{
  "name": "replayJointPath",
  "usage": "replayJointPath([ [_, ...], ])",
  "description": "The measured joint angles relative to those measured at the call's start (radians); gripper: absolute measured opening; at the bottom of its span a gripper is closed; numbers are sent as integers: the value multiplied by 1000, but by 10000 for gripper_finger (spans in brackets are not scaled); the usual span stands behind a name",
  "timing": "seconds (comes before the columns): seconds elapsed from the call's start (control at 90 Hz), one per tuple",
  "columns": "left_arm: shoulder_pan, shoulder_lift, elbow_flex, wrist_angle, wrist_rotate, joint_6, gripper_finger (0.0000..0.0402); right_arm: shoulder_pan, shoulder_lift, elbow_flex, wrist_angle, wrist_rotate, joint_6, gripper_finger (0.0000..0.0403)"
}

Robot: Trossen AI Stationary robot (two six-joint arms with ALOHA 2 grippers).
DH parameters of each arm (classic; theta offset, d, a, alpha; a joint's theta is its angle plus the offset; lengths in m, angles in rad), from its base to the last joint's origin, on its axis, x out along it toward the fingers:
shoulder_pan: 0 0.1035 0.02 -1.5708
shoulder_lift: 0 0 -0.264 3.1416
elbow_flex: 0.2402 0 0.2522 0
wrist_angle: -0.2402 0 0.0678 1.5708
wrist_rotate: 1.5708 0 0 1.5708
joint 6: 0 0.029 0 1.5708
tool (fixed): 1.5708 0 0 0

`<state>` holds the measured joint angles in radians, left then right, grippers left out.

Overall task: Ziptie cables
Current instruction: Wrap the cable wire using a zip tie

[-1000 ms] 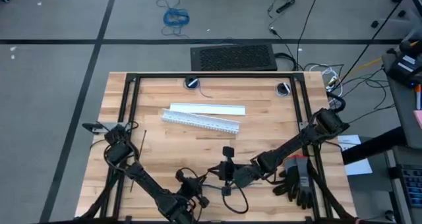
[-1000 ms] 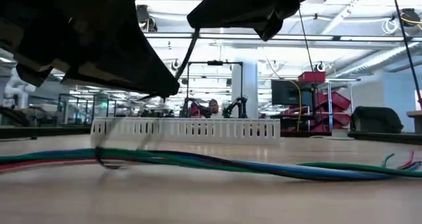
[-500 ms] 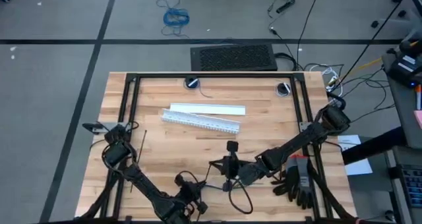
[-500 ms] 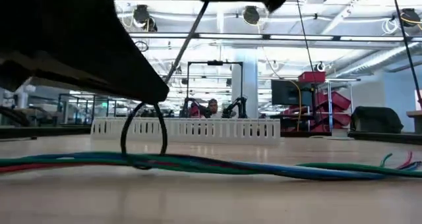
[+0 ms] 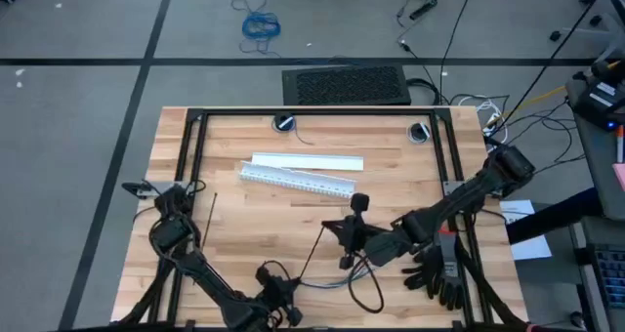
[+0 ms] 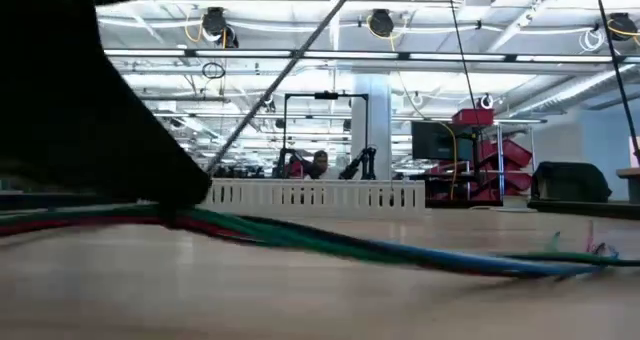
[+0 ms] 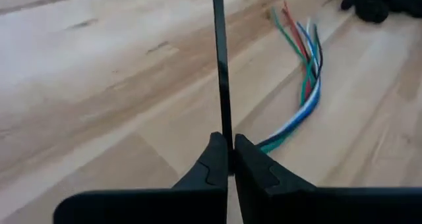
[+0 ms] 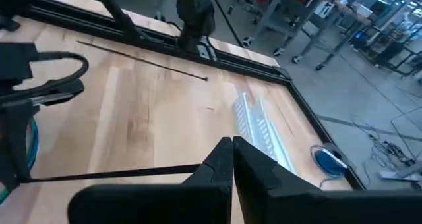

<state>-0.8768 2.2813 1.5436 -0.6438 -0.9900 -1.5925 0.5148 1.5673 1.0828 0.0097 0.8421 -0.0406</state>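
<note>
The cables (image 5: 337, 281), a thin blue, green, white and red bundle (image 7: 304, 95), lie on the wood near the table's front edge. One black ziptie (image 5: 311, 254) runs slanting up from my left gripper (image 5: 290, 282) to my right gripper (image 5: 330, 228). Both grippers are shut on it. In the low view my left gripper hides the spot where the ziptie meets the cables (image 6: 400, 252). A second ziptie (image 5: 210, 218) lies flat on the table at the left. My left gripper pinches the ziptie (image 7: 226, 140) between its two fingertips, low over the table beside the cable bundle's end. The strip runs straight on from the fingers, drawn taut. My right gripper pinches the same ziptie near its other end (image 8: 206, 166). Its fingers lie across the strip, which stretches taut toward my left gripper, clear of the table.
A white slotted duct (image 5: 298, 181) and its white cover (image 5: 308, 161) lie in the middle of the table's far half. Black gloves (image 5: 439, 269) lie at the front right. A black metal frame (image 5: 312, 112) rims the table.
My right gripper has risen and gone toward the table's far right, drawing the ziptie's tail out straight. The ziptie's loop, which stood open around the cables, no longer shows. My left gripper has shifted toward the near edge, and the bundle's end beside it has lifted a little.
</note>
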Motion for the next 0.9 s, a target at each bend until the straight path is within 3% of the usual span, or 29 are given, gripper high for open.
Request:
replayJointPath([
  [0.211,1,5,0,11,-8,0,8,-11,-10,0,-24,6,-5,0],
  [0.433,13,7,1,7,10,102,18,-19,-16,0,-207,-132,75,21],
  [0.6,45,-35,8,10,21,249,89,-2,-16,0,-341,-218,128,102],
  [0.767,72,-100,8,-4,23,419,182,37,-26,26,-562,-135,258,195],
  [0.833,81,-145,10,-32,40,470,208,63,-32,34,-588,-216,346,214],
  [0.9,87,-198,12,-59,133,507,224,108,-28,27,-505,-361,390,219],
])
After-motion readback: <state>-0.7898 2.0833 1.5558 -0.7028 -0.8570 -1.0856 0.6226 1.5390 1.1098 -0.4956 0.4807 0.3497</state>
